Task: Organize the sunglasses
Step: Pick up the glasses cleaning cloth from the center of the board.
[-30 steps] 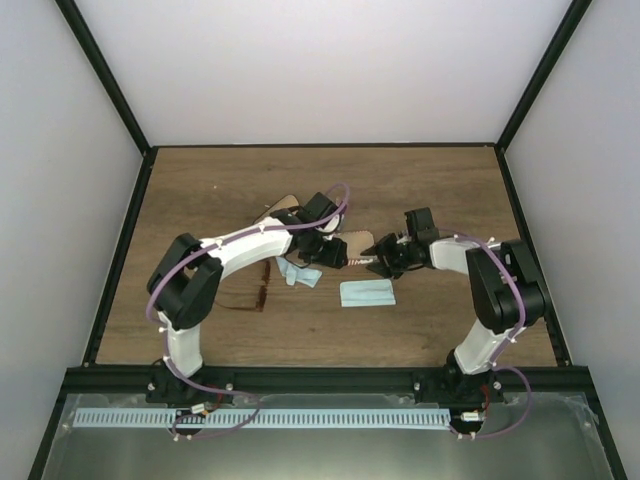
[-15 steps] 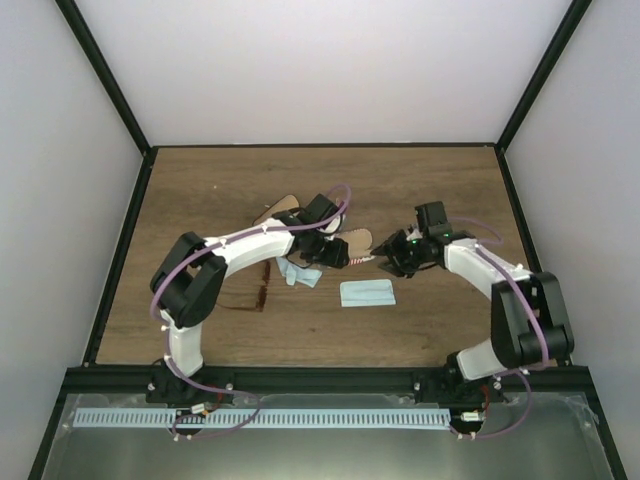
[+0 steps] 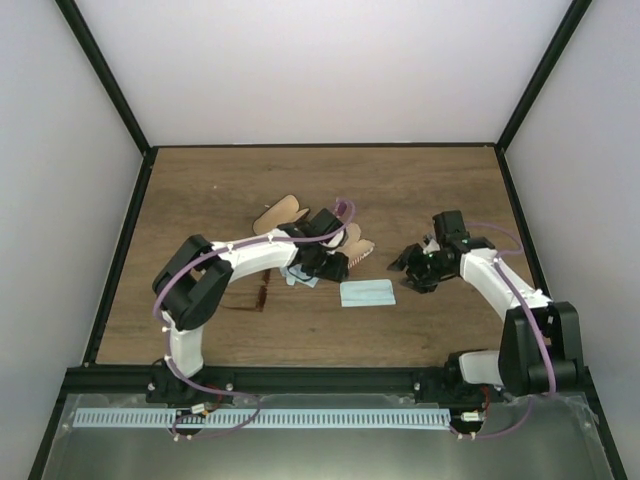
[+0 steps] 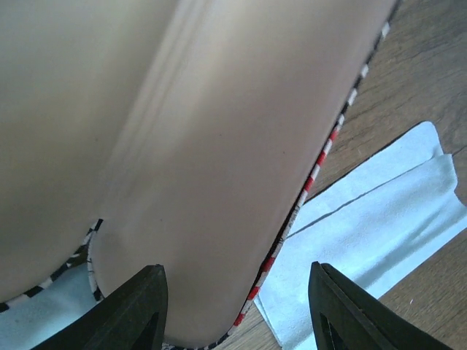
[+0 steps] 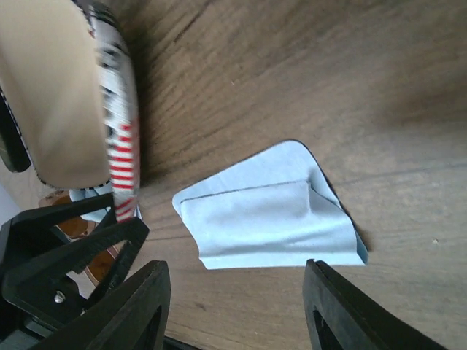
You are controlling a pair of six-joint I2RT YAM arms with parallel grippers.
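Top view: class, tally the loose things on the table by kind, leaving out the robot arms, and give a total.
Cases: 2 (tan case, striped case)
Cloths: 2 (right cloth, left cloth, partly under the left arm)
Sunglasses: 1
Total: 5

On the table (image 3: 200, 190), the striped case (image 3: 354, 248) is overlapped by the left fingers (image 3: 333, 268), a light blue cloth (image 3: 367, 292) is laid near it, the right fingers (image 3: 398, 263) are held apart beside that cloth, and the sunglasses (image 3: 262, 295) are seen by the left arm.
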